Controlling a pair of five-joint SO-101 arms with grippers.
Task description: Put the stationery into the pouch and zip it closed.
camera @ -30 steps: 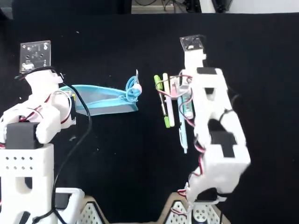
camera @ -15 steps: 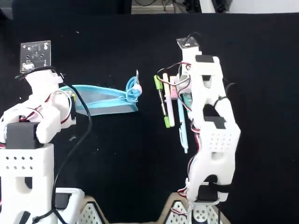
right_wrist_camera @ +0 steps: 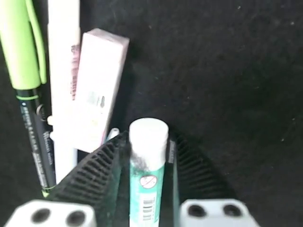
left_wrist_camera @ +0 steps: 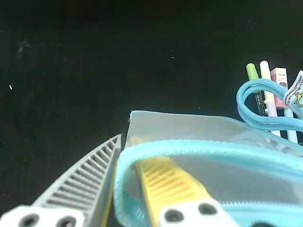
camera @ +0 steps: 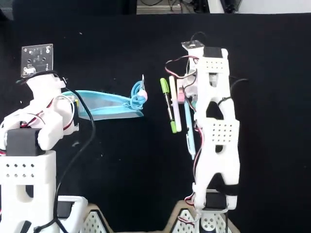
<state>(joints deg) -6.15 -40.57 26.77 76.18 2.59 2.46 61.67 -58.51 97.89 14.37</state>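
A light blue mesh pouch (camera: 104, 105) lies left of centre, its blue loop (camera: 138, 94) at the right end. My left gripper (camera: 73, 104) is shut on the pouch's open rim (left_wrist_camera: 189, 149), with the yellow finger (left_wrist_camera: 165, 184) inside and the grey finger (left_wrist_camera: 80, 189) outside. To the right lie a green pen (camera: 167, 104), a white pen (camera: 174, 104), a pink eraser (camera: 181, 92) and a pale blue pen (camera: 189, 133). My right gripper (right_wrist_camera: 147, 137) is above them, its black fingers (right_wrist_camera: 94, 170) pressed on both sides of a white-capped, teal-labelled glue stick (right_wrist_camera: 147, 175).
A black cloth covers the table (camera: 121, 165). A camera's circuit board (camera: 36, 57) stands on the left arm. The right arm's body (camera: 216, 141) stretches over the table's right half. Open cloth lies between the pouch and the pens.
The right arm has straightened and swung left over the stationery, now covering the glue stick from above. The left arm and pouch have stayed still.
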